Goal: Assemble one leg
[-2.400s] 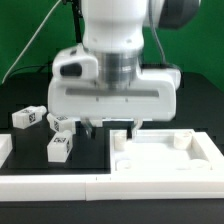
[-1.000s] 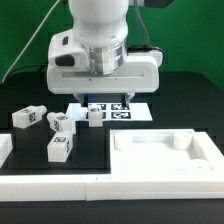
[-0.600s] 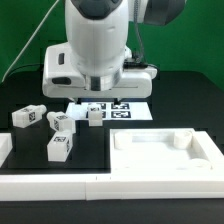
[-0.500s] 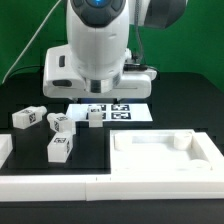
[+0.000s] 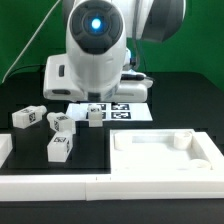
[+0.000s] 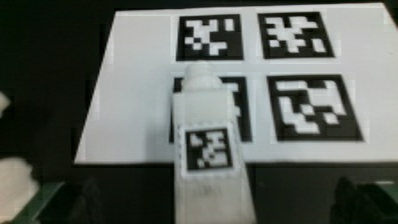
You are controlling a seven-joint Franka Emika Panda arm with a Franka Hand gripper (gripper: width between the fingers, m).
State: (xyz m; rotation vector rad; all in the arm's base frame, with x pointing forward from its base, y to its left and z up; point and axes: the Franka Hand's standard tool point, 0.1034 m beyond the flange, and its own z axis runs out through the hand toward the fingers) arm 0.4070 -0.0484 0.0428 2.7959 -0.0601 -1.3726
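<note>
Change: Arm (image 5: 95, 50) has swung back from low over the desk's front, beside the tray, to the rear middle. Its wrist has tipped up since then, and the legs lie as they did a second ago.
Arm pose: the bulky white wrist hangs over the marker board (image 5: 143, 108), its round blue-lit face turned to the exterior camera.
Gripper (image 6: 217, 205): released; its dark, blurred fingers (image 6: 80, 195) stand wide apart on either side of the leg, not touching it.
Leg (image 5: 95, 114): lies across the marker board's edge, one end among the printed tags and the other over the black desk (image 5: 100, 150), with its square marker (image 6: 208, 148) facing up.
Other legs (image 5: 27, 117): three, loose near the desk's edge on the exterior view's left.
Tray (image 5: 165, 170): at the front corner on the exterior view's right, raised rim up, with white lumps at its rear inner corners.
</note>
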